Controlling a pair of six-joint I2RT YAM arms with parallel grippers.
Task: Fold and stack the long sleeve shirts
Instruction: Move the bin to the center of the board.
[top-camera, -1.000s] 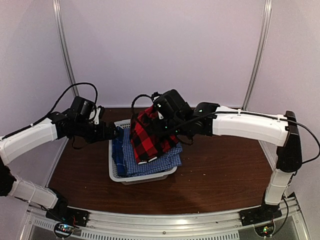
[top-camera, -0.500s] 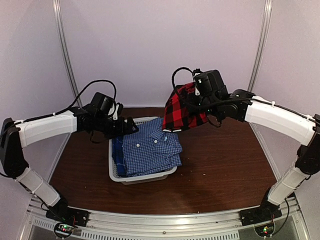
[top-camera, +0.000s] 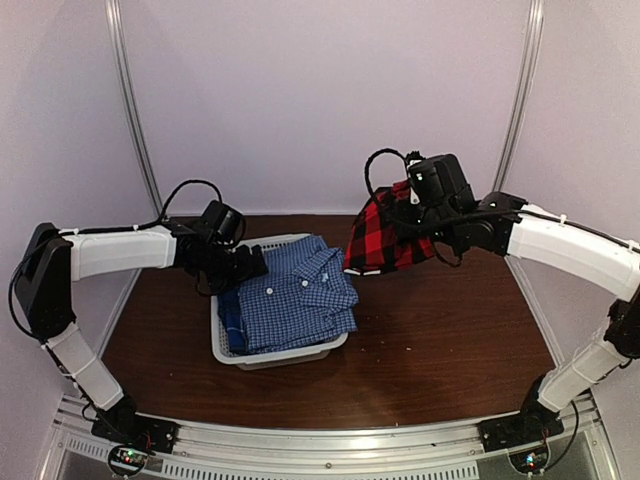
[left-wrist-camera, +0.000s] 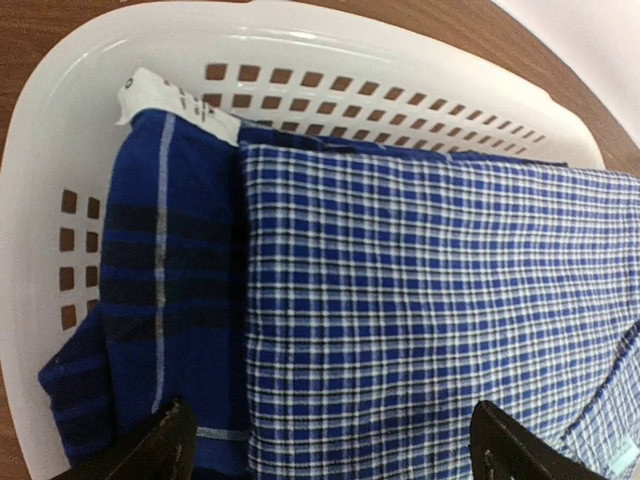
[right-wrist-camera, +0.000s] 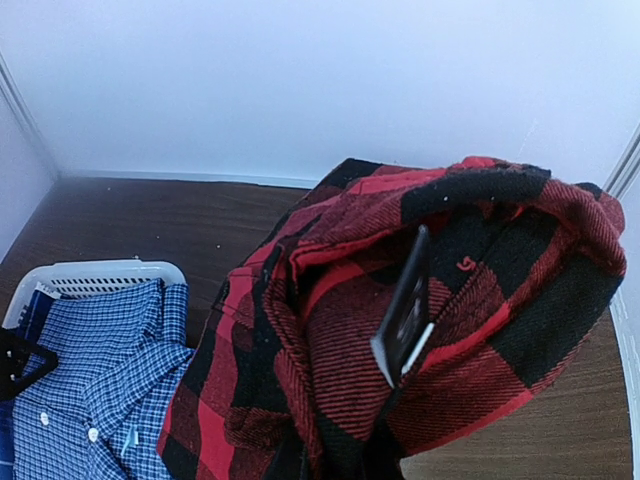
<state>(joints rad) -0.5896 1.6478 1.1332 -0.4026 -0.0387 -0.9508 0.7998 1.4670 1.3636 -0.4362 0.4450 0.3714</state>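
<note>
The left gripper (top-camera: 248, 266) is seen at the far-left rim of a pale grey perforated plastic basket (top-camera: 282, 356), its jaws spread wide and nothing between them; in the left wrist view the two dark fingertips (left-wrist-camera: 165, 442) are set well apart above the cloth. Inside the basket, a fine blue-and-white check button-up shirt (top-camera: 296, 298) is laid flat with its collar toward the right rim and its right edge draped over the basket's right wall. A darker blue plaid cloth (left-wrist-camera: 150, 270) with a white tag is tucked under it along the basket's left wall. To the right, a red-and-black buffalo plaid shirt (top-camera: 384, 240) is held bunched in the air, just beside the basket's far-right corner and apart from it. It is pinched by the right gripper (right-wrist-camera: 402, 338), one dark finger of which is seen pressed into the folds. A broad stretch of the dark brown wooden table (top-camera: 455, 340) is shown between the basket's right rim and the table's right edge, and a narrower strip along the near edge.
</note>
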